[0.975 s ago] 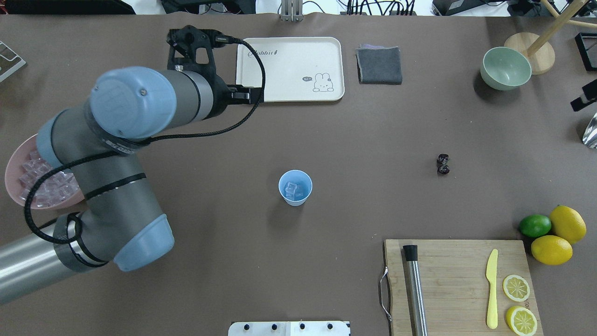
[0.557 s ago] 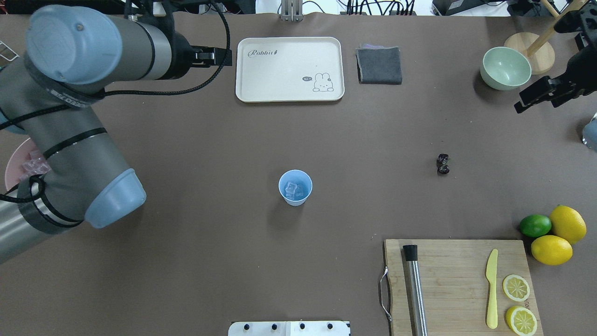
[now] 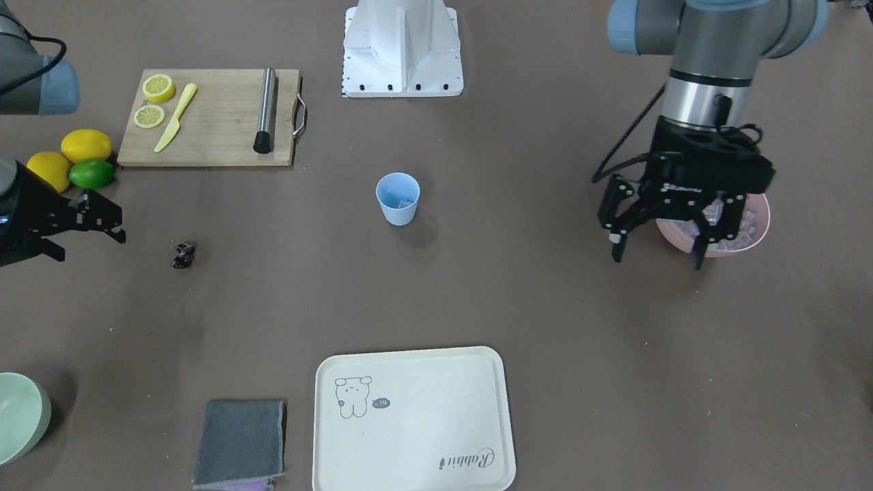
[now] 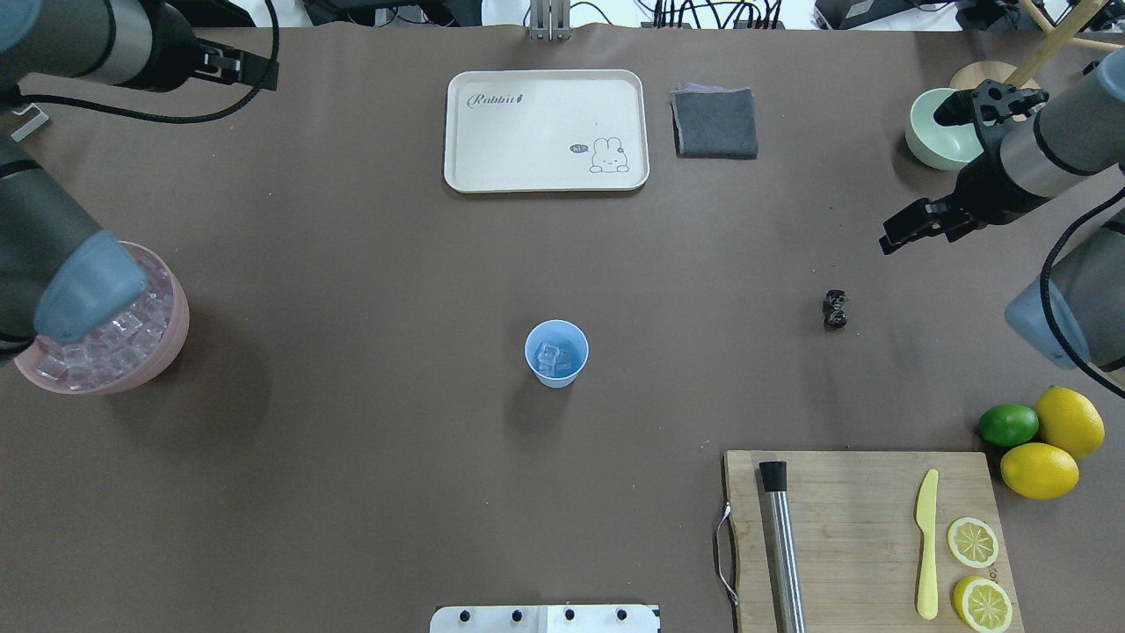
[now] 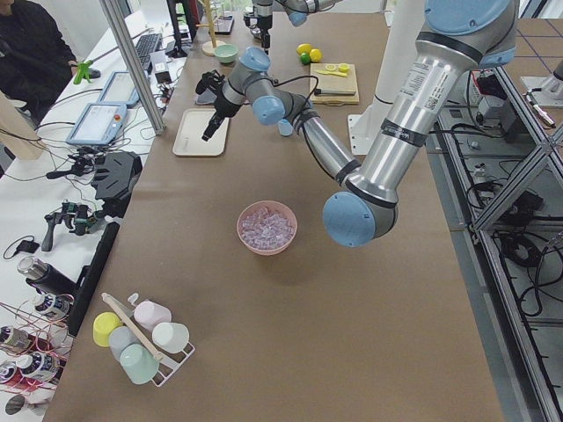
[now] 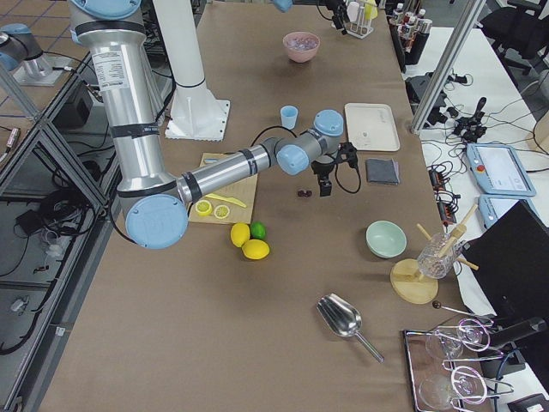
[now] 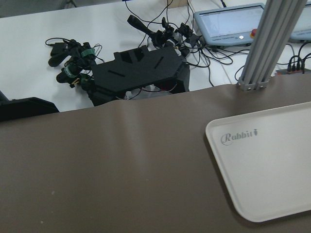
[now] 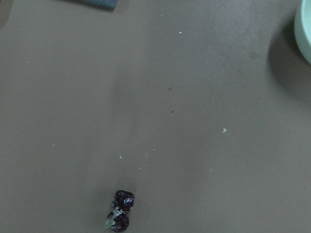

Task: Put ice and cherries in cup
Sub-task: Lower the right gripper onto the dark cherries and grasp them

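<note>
While both arms hang clear of the worktop (image 4: 369,264), the left pincer (image 3: 658,258) has its fingers spread wide with nothing between them. The pink bowl (image 4: 178,325) heaped with ice (image 4: 119,338) sits lower down, on the robot's side of that pincer. The right pincer (image 4: 914,230) also looks parted and empty (its own camera shows none of its fingers) and is held off the surface. The cherries (image 4: 835,309) lie on the bare worktop near it, a little toward the robot and toward the middle, with nothing touching them. The cup (image 4: 556,352) stands upright between the two pincers, well apart from each, with a few clear cubes inside it.
</note>
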